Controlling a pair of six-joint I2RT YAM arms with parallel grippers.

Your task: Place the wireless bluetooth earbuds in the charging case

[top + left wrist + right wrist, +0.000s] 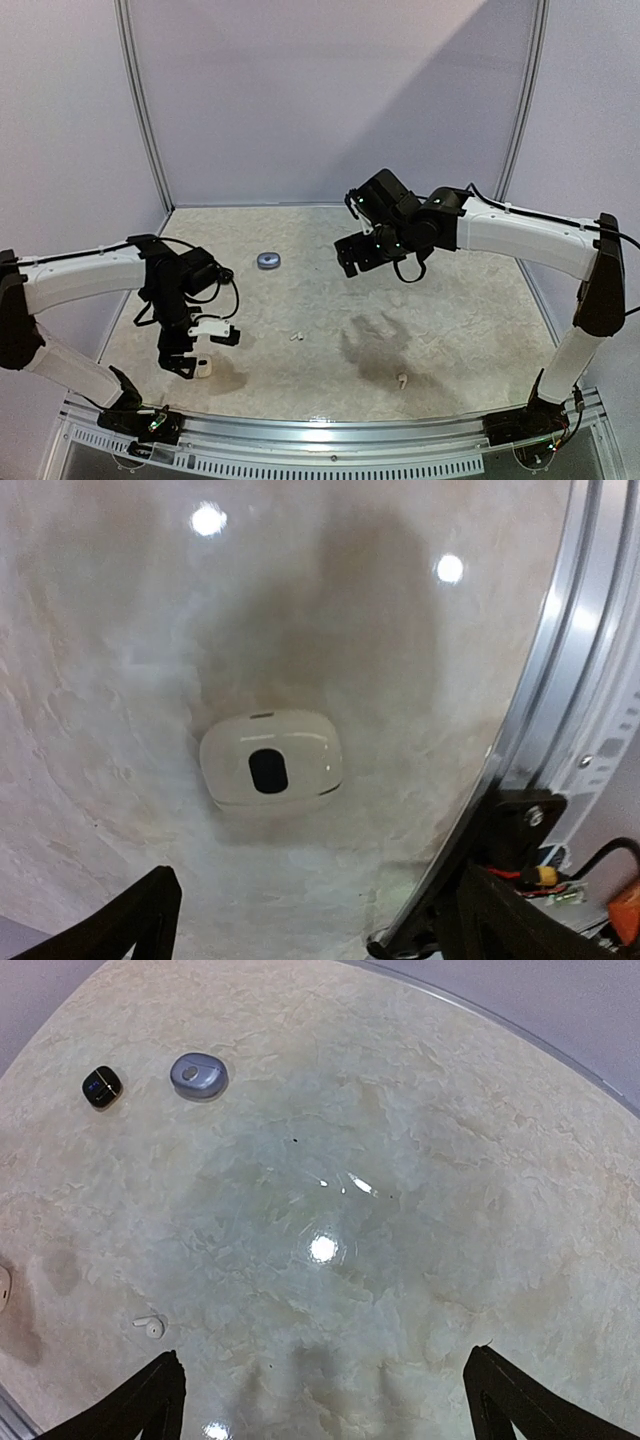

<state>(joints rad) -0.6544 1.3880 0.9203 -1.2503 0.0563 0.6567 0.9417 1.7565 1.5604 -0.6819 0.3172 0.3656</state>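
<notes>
A white pebble-like charging case (203,369) lies closed near the table's front left edge; in the left wrist view (270,760) it shows a black oval spot on top. My left gripper (183,362) hangs just above and beside it, open and empty (318,872). A tiny white earbud (296,336) lies mid-table, and it also shows in the right wrist view (150,1326). Another white earbud (401,380) lies front right. My right gripper (358,262) is raised over the middle, open and empty (325,1353).
A blue-grey oval case (267,261) lies at mid-back, also in the right wrist view (199,1075), with a small black item (101,1086) beside it. The table's metal front rail (560,680) runs close to the white case.
</notes>
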